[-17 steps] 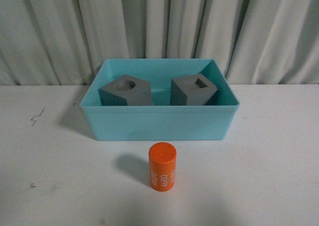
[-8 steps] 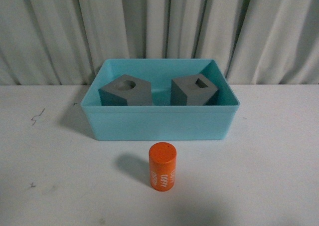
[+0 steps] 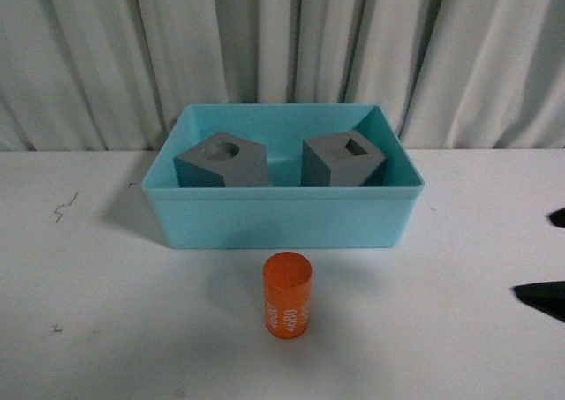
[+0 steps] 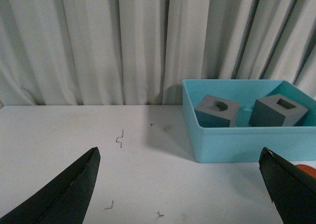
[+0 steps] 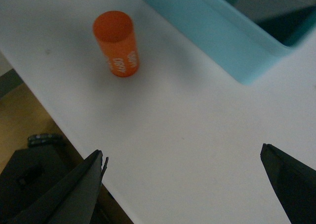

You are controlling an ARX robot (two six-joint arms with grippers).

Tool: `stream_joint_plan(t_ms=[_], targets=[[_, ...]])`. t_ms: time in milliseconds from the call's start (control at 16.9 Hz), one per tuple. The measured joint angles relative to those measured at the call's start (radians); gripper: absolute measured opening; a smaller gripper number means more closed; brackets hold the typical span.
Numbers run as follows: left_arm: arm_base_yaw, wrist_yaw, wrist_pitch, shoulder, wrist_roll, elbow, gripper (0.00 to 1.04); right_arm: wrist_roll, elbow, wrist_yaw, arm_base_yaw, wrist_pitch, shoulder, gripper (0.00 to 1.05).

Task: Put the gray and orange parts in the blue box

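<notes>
One white worktop (image 3: 88,285) carries everything. Blue box (image 3: 282,219) at its far middle holds two gray cubes side by side: round-recess cube (image 3: 222,162) left, square-recess cube (image 3: 344,160) right. Orange cylinder (image 3: 287,294) stands upright on the worktop just in front of the box, outside it. My left tool (image 4: 178,151) and right tool (image 5: 182,152): jaws spread wide, holding nothing.

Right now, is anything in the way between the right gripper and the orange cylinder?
No. Only bare table lies between the open right gripper and the orange cylinder. Between it and the box, just the box's near wall stands in the way, so it would probably need lifting over that.
</notes>
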Motion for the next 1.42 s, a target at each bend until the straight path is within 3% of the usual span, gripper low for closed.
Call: stream_joint_plan(t_ms=[178,473,1420], targets=[[0.000,0.000,0.000,0.000,0.000,0.000,0.98,0.047,0.087,0.021,0.178,0.091,0.175,0.98],[0.000,0.000,0.000,0.000,0.000,0.000,0.98,0.169,0.169,0.062,0.320,0.196,0.334,0.98],[0.000,0.000,0.000,0.000,0.000,0.000,0.98,0.259,0.364,0.175,0.474,0.247,0.608,0.98]])
